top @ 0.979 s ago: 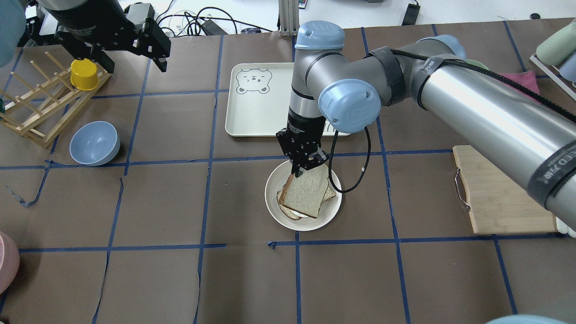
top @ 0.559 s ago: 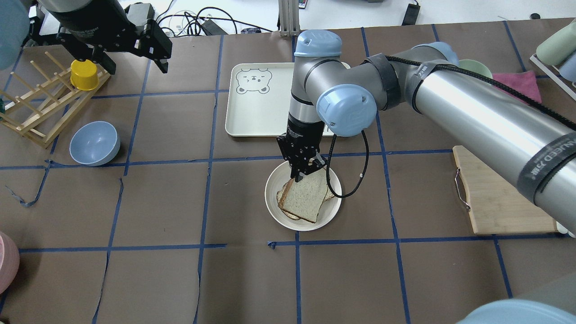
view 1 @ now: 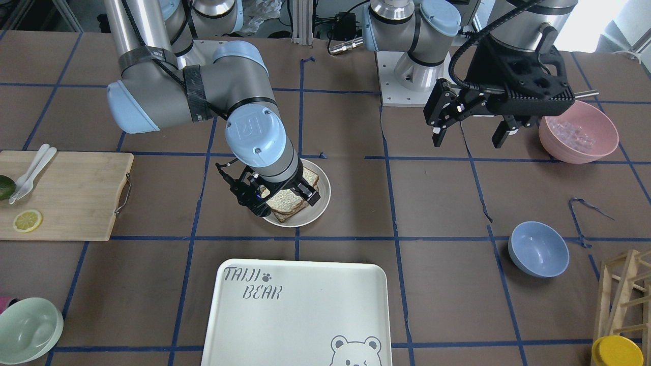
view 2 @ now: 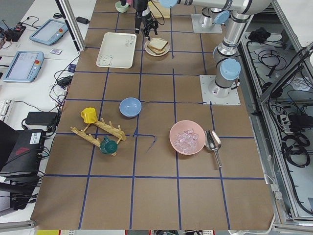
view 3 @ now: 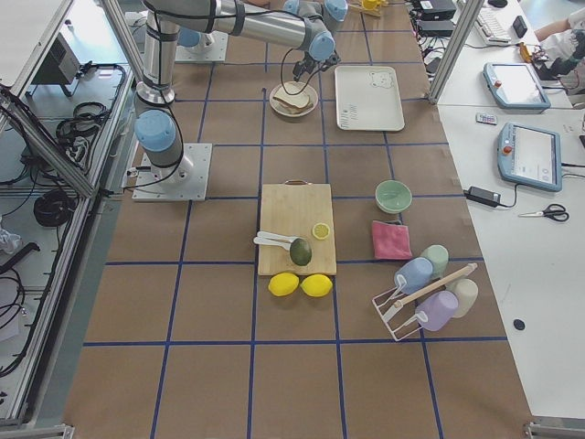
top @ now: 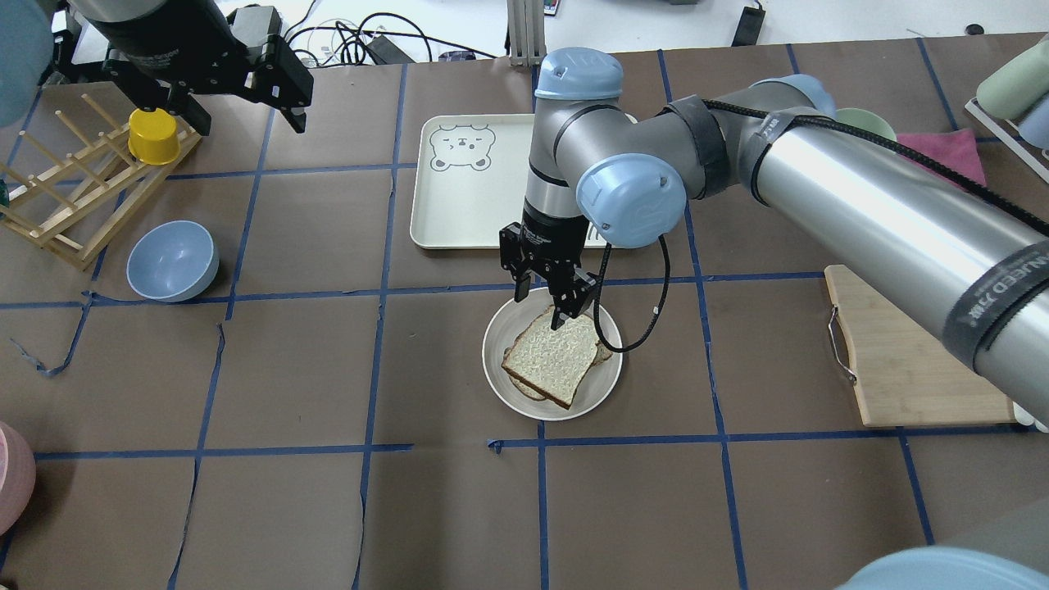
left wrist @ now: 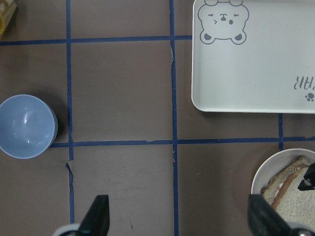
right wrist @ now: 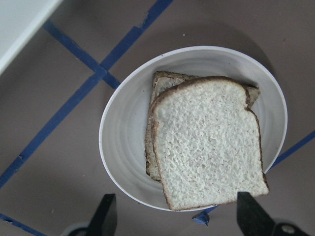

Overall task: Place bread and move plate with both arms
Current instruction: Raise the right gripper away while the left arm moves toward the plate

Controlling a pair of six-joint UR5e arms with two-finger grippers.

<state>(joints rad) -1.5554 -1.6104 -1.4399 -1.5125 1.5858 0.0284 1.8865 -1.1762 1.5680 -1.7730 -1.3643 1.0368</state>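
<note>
The bread [top: 551, 358] lies flat on top of another slice [top: 603, 356] on the round off-white plate [top: 494, 360]. My right gripper [top: 542, 307] is open and empty, just above the plate's far edge, with its fingers apart on either side of the bread's far edge. In the right wrist view the bread [right wrist: 209, 142] and the plate [right wrist: 115, 147] fill the frame between the open fingers [right wrist: 106, 216]. My left gripper [top: 246, 115] is open and empty, high over the far left of the table. The plate also shows in the left wrist view [left wrist: 261, 172].
The cream tray [top: 467, 205] lies just beyond the plate. A blue bowl [top: 172, 260] and a wooden rack with a yellow cup [top: 153, 135] are at the left. A wooden cutting board [top: 910, 360] is at the right. A pink bowl [view 1: 580, 132] stands near the left arm's base.
My right gripper opened and let go of the bread, which dropped from tilted to flat on the lower slice. The gripper drew back slightly toward the tray. The left arm barely moved.
</note>
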